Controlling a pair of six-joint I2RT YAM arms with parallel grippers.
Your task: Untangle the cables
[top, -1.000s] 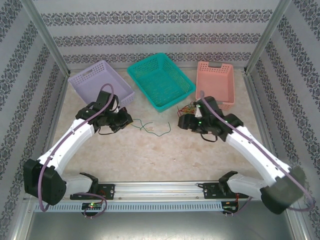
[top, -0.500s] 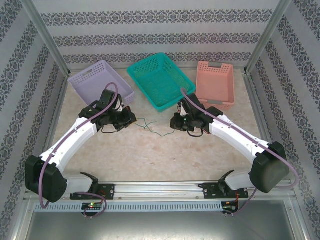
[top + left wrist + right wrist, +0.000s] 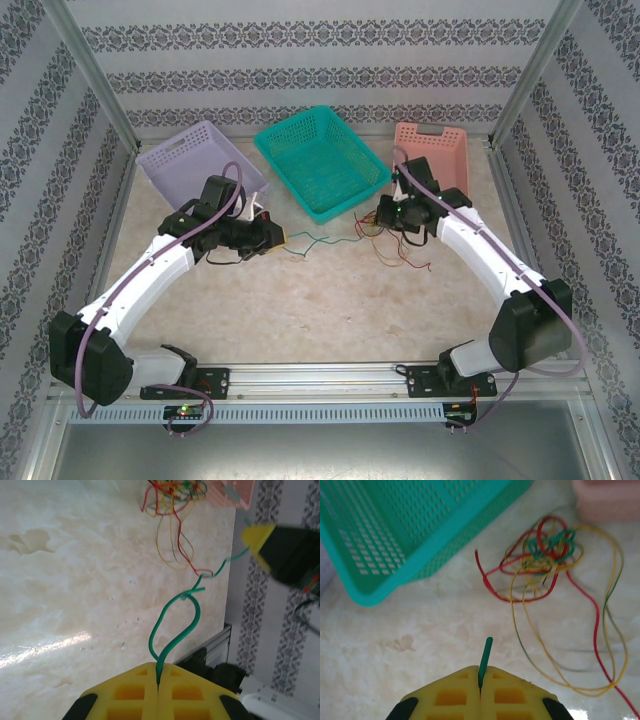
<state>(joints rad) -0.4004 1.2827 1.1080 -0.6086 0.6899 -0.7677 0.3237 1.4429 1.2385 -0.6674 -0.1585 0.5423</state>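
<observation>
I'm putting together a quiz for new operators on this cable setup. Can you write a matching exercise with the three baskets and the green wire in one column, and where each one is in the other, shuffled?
Things
1. purple basket
2. teal basket
3. pink basket
4. green wire

Places
A. at the back, on the right
B. pinched by the left gripper and the right gripper
C. at the back, on the left
D. at the back, in the middle, turned at an angle

Pairs: 1-C, 2-D, 3-A, 4-B
</observation>
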